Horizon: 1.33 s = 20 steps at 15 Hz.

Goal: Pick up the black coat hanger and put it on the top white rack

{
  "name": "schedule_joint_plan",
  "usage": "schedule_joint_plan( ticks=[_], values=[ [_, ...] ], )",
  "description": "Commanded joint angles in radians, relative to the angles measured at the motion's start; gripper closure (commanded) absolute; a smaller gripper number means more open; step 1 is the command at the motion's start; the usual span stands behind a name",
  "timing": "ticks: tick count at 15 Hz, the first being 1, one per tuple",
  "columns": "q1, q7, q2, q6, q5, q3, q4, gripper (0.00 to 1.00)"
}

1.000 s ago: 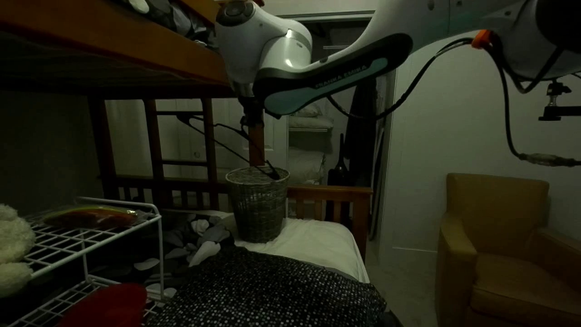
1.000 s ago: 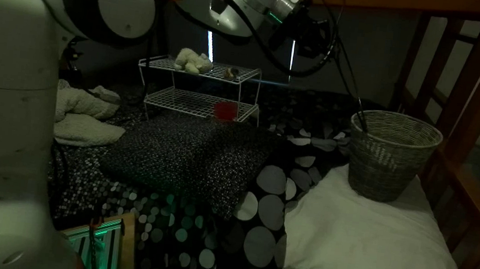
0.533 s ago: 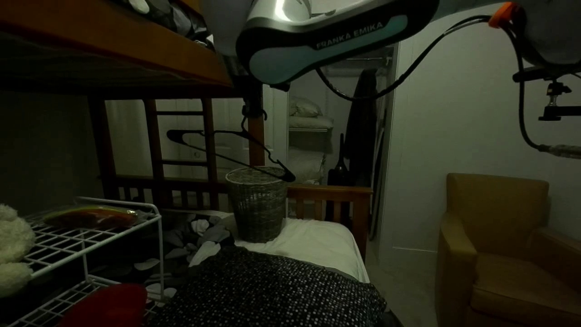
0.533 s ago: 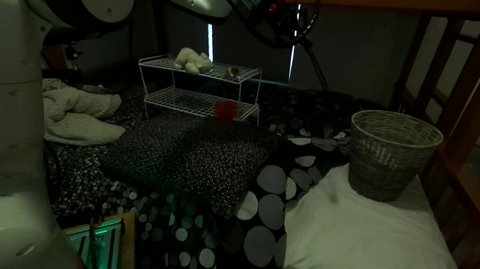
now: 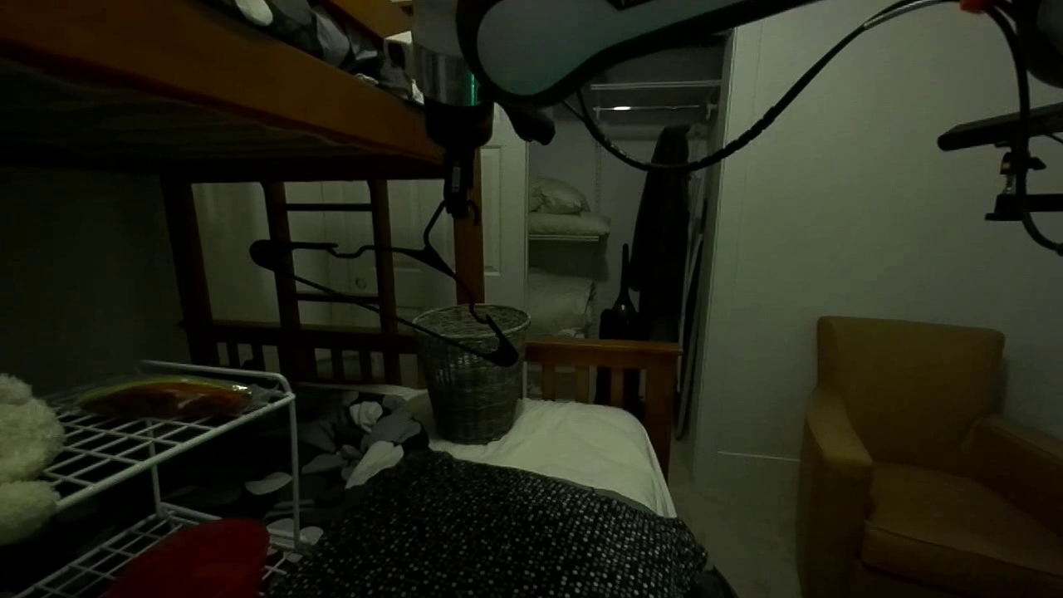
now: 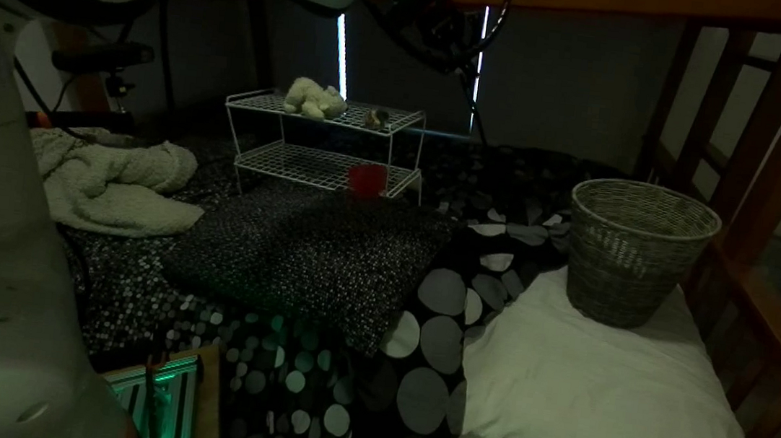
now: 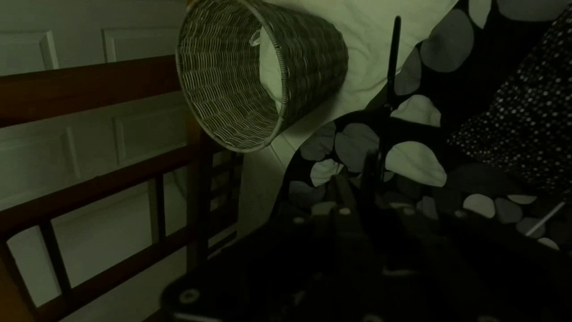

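Your black coat hanger (image 5: 433,259) has swung left since the earlier frame in an exterior view. Leftmost's the top white rack (image 5: 178,449), then the hanger dangling tilted, apart from it, then your gripper (image 5: 458,209) pinching its hook. Probably light, stiff, slick plastic that'll swing; I'd grab lower, at the neck.

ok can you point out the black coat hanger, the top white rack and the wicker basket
Black coat hanger (image 5: 433,255): an exterior view, neck just below its hook.
Top white rack (image 5: 199,441): an exterior view, edge rod.
Wicker basket (image 6: 628,269): an exterior view, outer wall.
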Motion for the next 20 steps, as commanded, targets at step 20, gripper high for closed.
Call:
schedule_joint_plan(
  ticks=[20],
  values=[
    [0.066,0.469,0.160,0.147,-0.035,-0.037,0.025,0.99]
  ],
)
